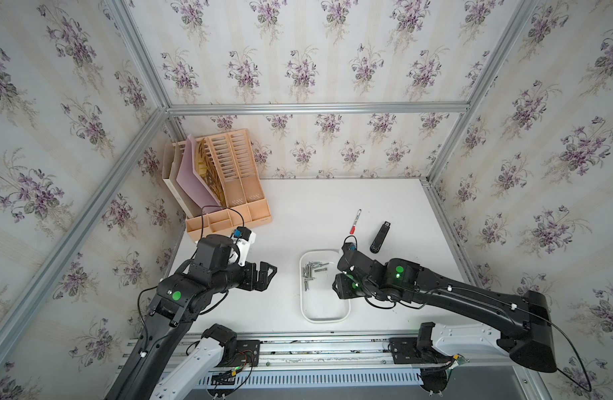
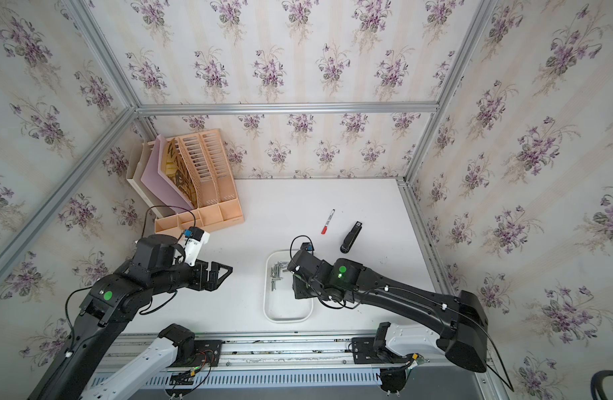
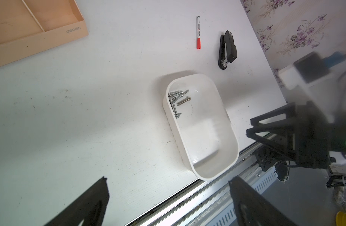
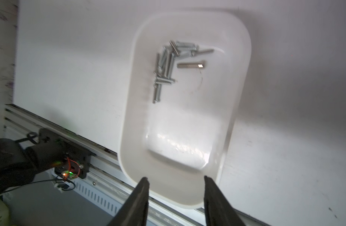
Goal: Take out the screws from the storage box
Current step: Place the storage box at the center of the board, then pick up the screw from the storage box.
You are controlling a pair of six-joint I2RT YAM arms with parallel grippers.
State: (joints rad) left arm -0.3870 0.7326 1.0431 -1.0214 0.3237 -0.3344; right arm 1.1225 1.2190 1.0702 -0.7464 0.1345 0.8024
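The storage box (image 1: 325, 320) is set near the front edge of the surface (image 1: 298, 214). The screws (image 1: 312, 270) are heaped at its far end, against the wall nearer the left tool (image 3: 168, 179), which is held wide and empty, well apart from the box. The right tool (image 4: 175, 177) is seen released, jaws parted with nothing between them, close by the box's near end. It is over the box.

Trouble is judged likeliest from the heap itself. The screws are crossed over one another and pressed to the wall, so a finger may be landed on the rim, and the light box dragged or tipped toward the front edge. Several screws may be pinched at once and some shed on the lift.

In both top views the right tool's tips are hidden under its own wrist, and their parted state is given only by the two wrist views. The depth of the box's walls is shown best by the left wrist view. The marker pen (image 3: 198, 32) and stapler (image 3: 227, 49) are also caught there, but are missing from the right wrist view.
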